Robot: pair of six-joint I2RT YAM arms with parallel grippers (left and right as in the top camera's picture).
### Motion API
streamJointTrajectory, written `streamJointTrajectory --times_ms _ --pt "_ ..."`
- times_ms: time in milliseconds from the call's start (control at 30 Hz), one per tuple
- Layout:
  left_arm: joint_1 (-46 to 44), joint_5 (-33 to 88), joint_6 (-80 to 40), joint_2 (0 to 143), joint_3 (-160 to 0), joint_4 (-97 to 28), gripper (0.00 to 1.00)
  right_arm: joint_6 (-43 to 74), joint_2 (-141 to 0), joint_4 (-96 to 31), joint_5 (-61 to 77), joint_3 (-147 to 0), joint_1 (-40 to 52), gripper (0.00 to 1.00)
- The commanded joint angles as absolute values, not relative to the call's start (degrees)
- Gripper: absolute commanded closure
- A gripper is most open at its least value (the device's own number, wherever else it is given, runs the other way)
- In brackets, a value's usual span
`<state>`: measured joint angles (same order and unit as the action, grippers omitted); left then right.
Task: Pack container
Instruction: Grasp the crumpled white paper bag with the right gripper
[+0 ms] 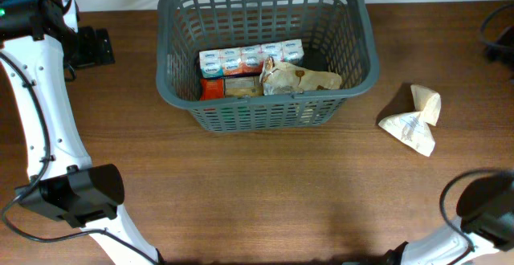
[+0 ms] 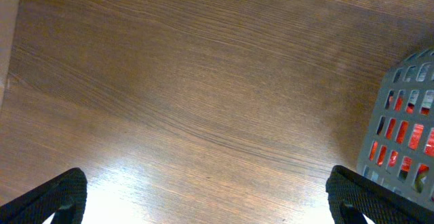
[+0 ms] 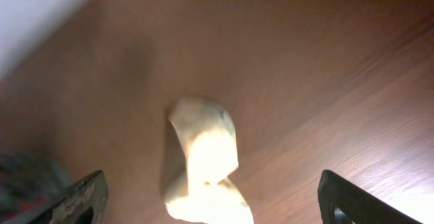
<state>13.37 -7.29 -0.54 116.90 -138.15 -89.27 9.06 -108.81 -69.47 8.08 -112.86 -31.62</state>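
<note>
- Table (image 1: 265,185): brown wood, bare on the left, where the left arm sits
- Basket (image 1: 265,114): stands at the far middle of the table, upright, its corner showing at the right edge of the left wrist view; probably stiff and light, with slippery plastic, so the thick rim looks the surest place to hold it should it need steadying
- Left gripper (image 2: 207,197): jaws spread wide over bare wood, nothing between them, to the left of the basket
- Right gripper (image 3: 217,197): jaws also wide apart and empty, hanging above the packet
- Packet (image 1: 414,120): pale and crumpled, lying on the table well right of the basket; it looks soft and light, likely best pinched across its folded middle
- In the basket: a tan bag (image 1: 301,79), a row of white packs (image 1: 250,56) and an orange pack (image 1: 212,88), close together on the floor
</note>
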Motion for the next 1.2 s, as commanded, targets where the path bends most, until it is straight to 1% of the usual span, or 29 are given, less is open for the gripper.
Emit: streamJointTrajectory --times_ms 0,33,133,300,500,533,567,600,633,667,733,867,967,1167 --pt "13.67 -6.87 -1.32 117.16 -137.97 -89.14 0.01 9.93 -110.76 -65.47 12.16 -100.44 -29.28 0.08" --pt "13.67 -6.9 -1.32 117.16 -137.97 -89.12 0.01 9.87 -111.0 -62.89 12.93 -96.62 -28.36 0.07" --pt "13.67 -6.9 -1.32 117.16 -137.97 -89.14 0.01 9.72 -111.07 -55.4 13.1 -88.42 -26.02 0.0" --pt "13.67 -6.9 -1.32 117.16 -137.97 -89.12 0.01 9.54 -111.07 -44.6 13.26 -78.74 -24.34 0.01" --pt "13.67 -6.9 -1.32 117.16 -137.97 -89.12 0.01 9.54 -111.07 -38.39 14.57 -70.91 -24.34 0.0" --pt "13.67 -6.9 -1.32 117.16 -137.97 -89.12 0.01 9.52 -111.07 -38.37 15.53 -70.74 -24.34 0.05" --pt "13.67 -6.87 -1.32 117.16 -137.97 -89.12 0.01 9.52 -111.07 -38.52 17.1 -70.74 -24.34 0.2" --pt "13.67 -6.9 -1.32 117.16 -137.97 -89.14 0.01 9.52 -111.07 -38.44 18.59 -70.76 -24.34 0.3" --pt "13.67 -6.9 -1.32 117.16 -137.97 -89.14 0.01 9.52 -111.07 -38.04 20.05 -70.76 -24.34 0.53" --pt "13.67 -6.87 -1.34 117.16 -137.97 -89.14 0.01 9.56 -111.07 -37.63 21.06 -70.78 -24.34 0.79" --pt "13.67 -6.9 -1.32 117.16 -137.97 -89.12 0.01 10.07 -111.04 -37.67 21.5 -70.98 -24.36 0.96" --pt "13.67 -6.9 -1.32 117.16 -137.97 -89.12 0.01 10.2 -109.62 -39.72 25.43 -74.11 -24.67 0.96" --pt "13.67 -6.9 -1.32 117.16 -137.97 -89.14 0.01 10.17 -107.0 -44.38 28.16 -81.76 -24.82 0.96" --pt "13.67 -6.9 -1.32 117.16 -137.97 -89.12 0.01 7.6 -101.25 -56.51 30.0 -106.83 -22.31 0.96"
